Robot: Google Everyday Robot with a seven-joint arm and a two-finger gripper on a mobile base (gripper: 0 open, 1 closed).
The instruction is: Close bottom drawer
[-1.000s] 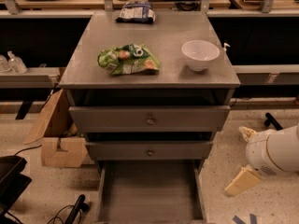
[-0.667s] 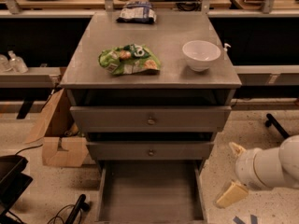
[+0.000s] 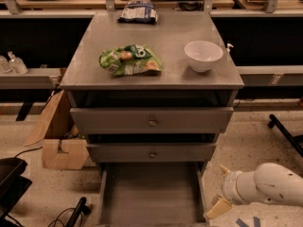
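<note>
- The cabinet [image 3: 151,122] is grey metal, and its flat top is the surface [image 3: 170,67] that carries the loose things.
- The bottom drawer [image 3: 151,193] is at the foot of the cabinet, pulled far out toward the camera. Its long flat tray lies open and bare, and its front panel is cut off by the lower edge of the view.
- The top drawer [image 3: 151,120] and the middle drawer [image 3: 151,152] of the cabinet each stand out a little, with a dark gap above each front.
- The gripper [image 3: 221,188] is low on the floor side, just beside the cabinet's front right corner and next to the right rail of the bottom drawer. I cannot tell whether it touches the rail.
- Its two tan fingers [image 3: 218,207] are spread apart with nothing between them, and the white arm [image 3: 270,186] reaches in from the right of the cabinet.
- On the surface, a green snack bag [image 3: 130,59] lies left of centre, a white bowl [image 3: 203,55] stands to the right, and a blue packet [image 3: 138,12] lies at the back edge.
- A cardboard box [image 3: 61,148] stands on the floor against the cabinet's left side.
</note>
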